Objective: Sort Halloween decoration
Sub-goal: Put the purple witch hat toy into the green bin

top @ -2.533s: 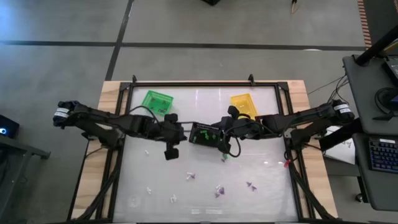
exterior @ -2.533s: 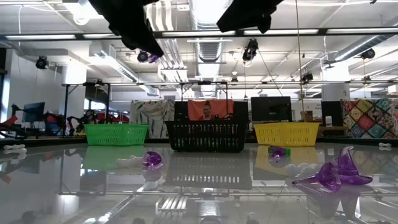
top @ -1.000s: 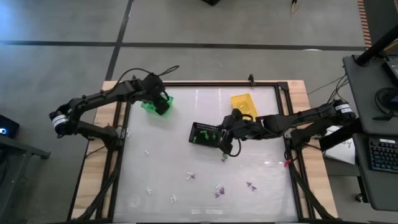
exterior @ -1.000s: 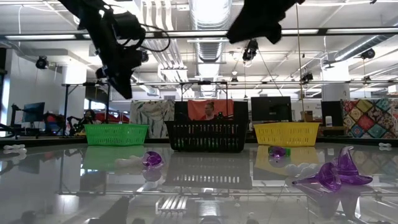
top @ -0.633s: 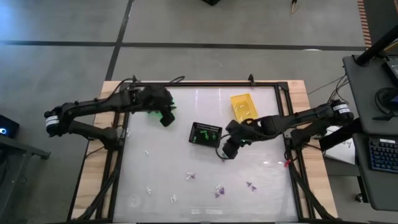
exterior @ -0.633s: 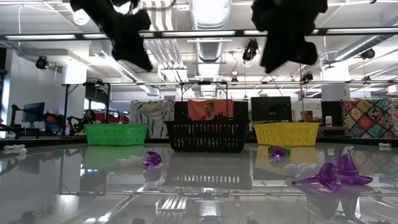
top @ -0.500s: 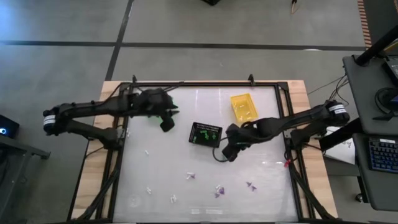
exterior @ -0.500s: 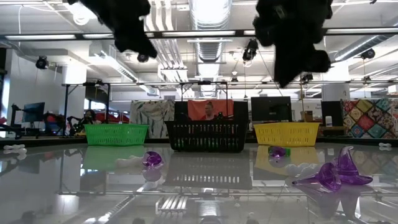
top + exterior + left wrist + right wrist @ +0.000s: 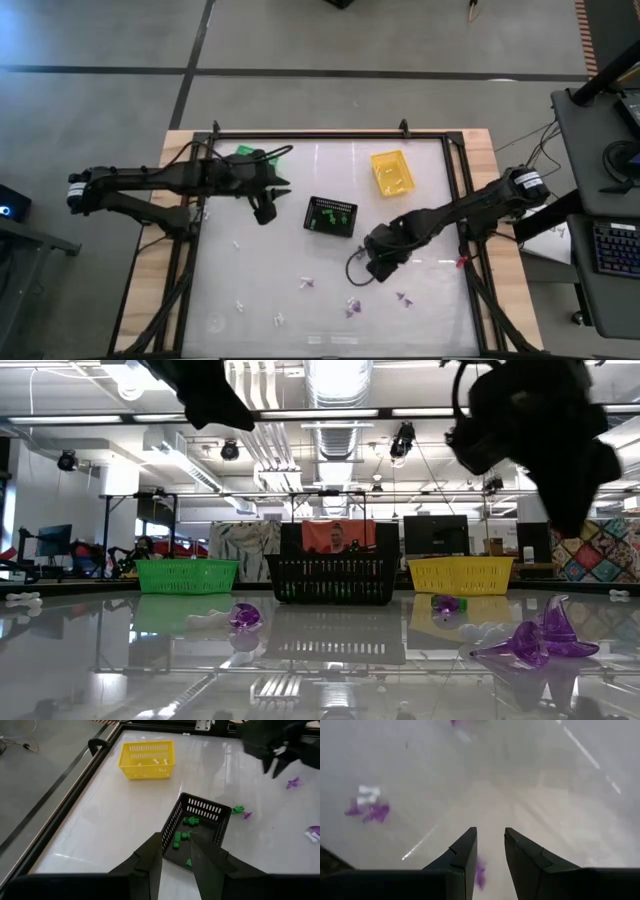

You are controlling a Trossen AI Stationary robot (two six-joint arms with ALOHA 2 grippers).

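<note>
Small purple and white trinkets lie scattered on the near half of the table (image 9: 307, 283) (image 9: 352, 303) (image 9: 400, 297). Green trinkets (image 9: 183, 836) lie in the black basket (image 9: 330, 215). My left gripper (image 9: 265, 212) hangs open between the green basket (image 9: 243, 152) and the black basket, with nothing between its fingers (image 9: 150, 860). To the near right of the black basket my right gripper (image 9: 378, 270) points down at the table, open. A purple trinket (image 9: 480, 875) shows on the table in the gap between its fingers; I cannot tell whether they touch it.
The yellow basket (image 9: 392, 172), with white pieces in it, stands at the back right. A green and a purple trinket (image 9: 238, 810) lie beside the black basket. A black frame (image 9: 330, 135) runs along the table's edges. A large purple trinket (image 9: 540, 640) lies close to the low camera.
My left gripper has swung from above the green basket toward the black basket and the table's middle. My right gripper has left the black basket's side, gone toward the near edge and down, and tipped to point steeply down. No trinket has moved.
</note>
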